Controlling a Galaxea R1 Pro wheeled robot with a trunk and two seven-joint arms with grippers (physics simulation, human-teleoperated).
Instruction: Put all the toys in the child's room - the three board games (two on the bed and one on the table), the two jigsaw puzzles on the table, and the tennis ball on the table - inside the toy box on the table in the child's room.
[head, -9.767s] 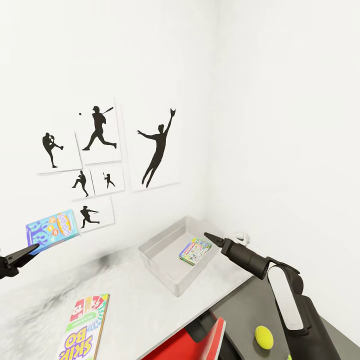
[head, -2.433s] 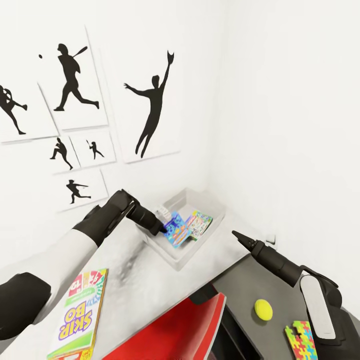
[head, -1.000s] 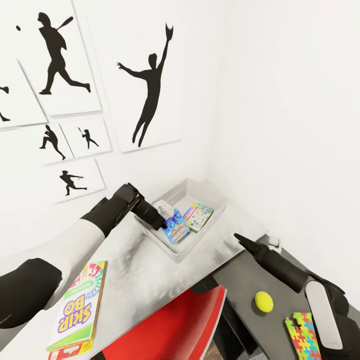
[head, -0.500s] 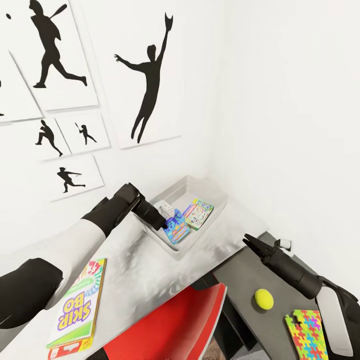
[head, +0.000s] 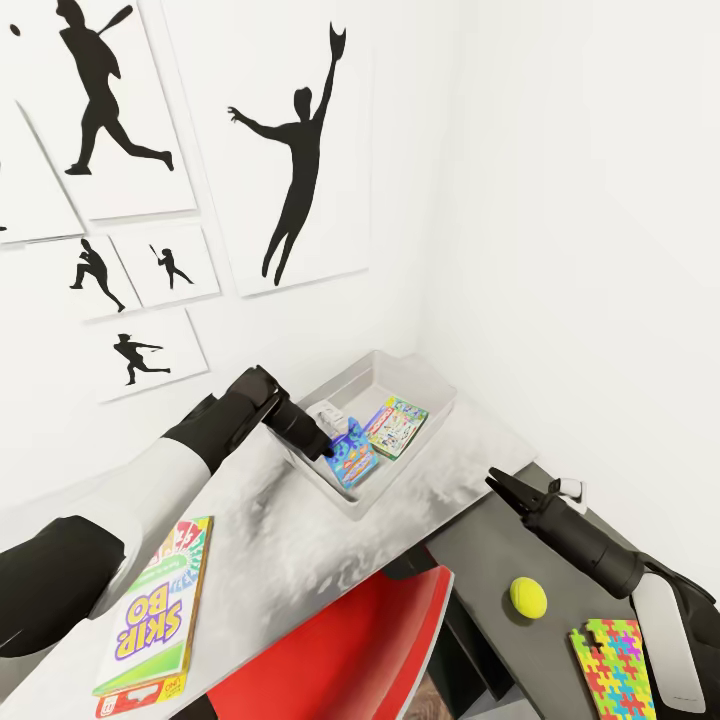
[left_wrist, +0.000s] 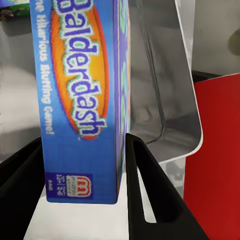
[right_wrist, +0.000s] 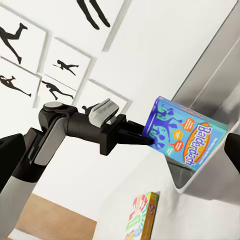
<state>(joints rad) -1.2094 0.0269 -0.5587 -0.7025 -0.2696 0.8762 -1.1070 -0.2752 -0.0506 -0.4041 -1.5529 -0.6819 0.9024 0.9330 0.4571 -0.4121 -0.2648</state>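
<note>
My left gripper (head: 326, 451) is shut on the blue board game (head: 352, 459), which stands on edge over the near end of the pale grey toy box (head: 420, 385). In the left wrist view the blue board game (left_wrist: 82, 95) sits between both fingers (left_wrist: 145, 185). A green-bordered board game (head: 397, 428) lies flat in the toy box. The SKIP BO board game (head: 155, 610) lies on the table (head: 270, 540). The tennis ball (head: 527, 598) and a jigsaw puzzle (head: 612, 668) lie on the dark side unit. My right gripper (head: 498, 482) hovers open above that unit.
A red chair (head: 340, 650) stands under the table's front edge. White walls meet in a corner just behind the toy box, with baseball silhouette art (head: 300, 170) on the left one. A small white fitting (head: 570, 488) sits on the wrist of my right gripper.
My right arm has moved down and to the right, and its fingers have spread apart. The left gripper keeps hold of the blue board game at the toy box.
</note>
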